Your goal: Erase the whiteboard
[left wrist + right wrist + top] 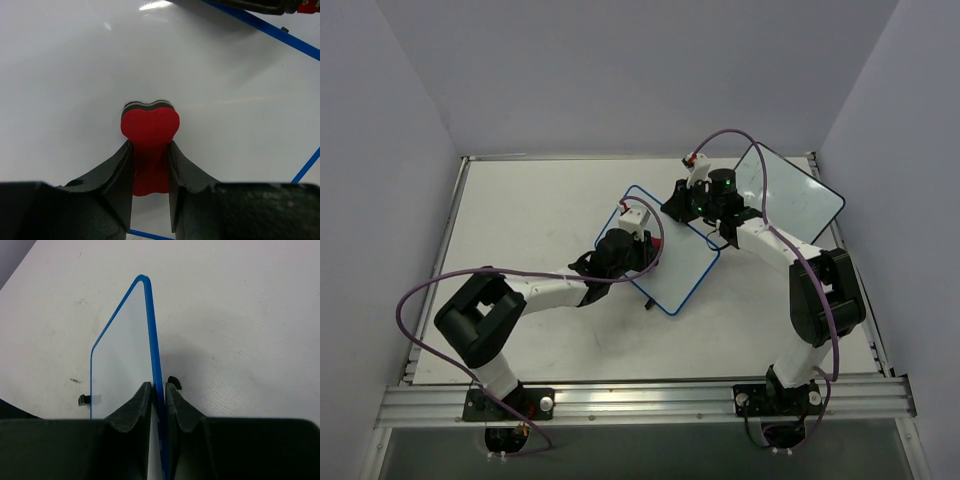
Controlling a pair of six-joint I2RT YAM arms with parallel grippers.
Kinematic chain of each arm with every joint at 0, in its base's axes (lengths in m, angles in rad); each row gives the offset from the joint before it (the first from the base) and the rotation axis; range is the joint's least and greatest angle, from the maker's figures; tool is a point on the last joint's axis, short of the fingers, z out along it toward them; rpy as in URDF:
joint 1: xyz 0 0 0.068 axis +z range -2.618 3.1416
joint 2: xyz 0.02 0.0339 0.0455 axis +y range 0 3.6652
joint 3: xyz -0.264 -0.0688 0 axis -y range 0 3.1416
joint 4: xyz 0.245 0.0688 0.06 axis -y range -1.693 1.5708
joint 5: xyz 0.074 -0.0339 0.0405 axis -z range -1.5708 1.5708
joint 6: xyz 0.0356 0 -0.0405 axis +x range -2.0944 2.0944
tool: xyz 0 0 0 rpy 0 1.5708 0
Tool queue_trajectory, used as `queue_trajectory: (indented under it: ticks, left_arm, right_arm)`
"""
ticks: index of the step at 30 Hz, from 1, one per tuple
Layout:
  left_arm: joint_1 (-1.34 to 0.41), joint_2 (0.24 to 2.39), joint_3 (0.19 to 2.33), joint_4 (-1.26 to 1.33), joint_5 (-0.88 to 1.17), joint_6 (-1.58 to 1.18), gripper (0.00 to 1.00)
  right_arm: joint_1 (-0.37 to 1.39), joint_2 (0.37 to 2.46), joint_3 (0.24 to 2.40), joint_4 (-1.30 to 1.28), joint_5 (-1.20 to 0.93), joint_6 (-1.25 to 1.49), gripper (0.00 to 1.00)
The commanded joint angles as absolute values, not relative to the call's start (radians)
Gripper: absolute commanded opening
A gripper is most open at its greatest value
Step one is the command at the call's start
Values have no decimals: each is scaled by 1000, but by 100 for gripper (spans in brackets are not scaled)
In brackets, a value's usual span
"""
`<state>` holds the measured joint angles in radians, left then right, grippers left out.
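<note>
Right now the rectangular white whiteboard with a bright blue rim (680, 265) is held tilted up mid-table over the pale table top (520, 220), between the two arms. The left gripper (150, 148) pinches a red bone-shaped foam eraser with a dark felt face (150, 124), set against the white surface. The right gripper (158, 387) is clamped on the board's blue rim at its far edge. No marks can be made out on the visible surface.

The rim pinch is thin, so a hard wiping stroke could lever the board out of it or skate it across the table. The soft foam could also twist between the left fingers, and the grippers work near each other.
</note>
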<state>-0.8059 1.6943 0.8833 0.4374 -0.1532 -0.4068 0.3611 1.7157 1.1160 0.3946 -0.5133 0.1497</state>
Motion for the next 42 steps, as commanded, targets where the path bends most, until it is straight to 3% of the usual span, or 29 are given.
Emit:
queue_trajectory:
  ticks: [1, 12, 18, 42]
  left_arm:
    - [-772, 1712, 904, 374, -160, -410, 2]
    - [-626, 1695, 798, 380, -170, -442, 2]
    - [-629, 1686, 755, 434, -161, -442, 2]
    - [-1051, 1795, 816, 595, -215, -385, 2]
  right_arm:
    - [422, 1741, 1108, 299, -592, 153, 0]
    - [422, 1736, 1109, 298, -592, 153, 0]
    - [423, 1740, 1111, 299, -595, 155, 0]
    - [423, 1736, 1111, 299, -594, 155, 0]
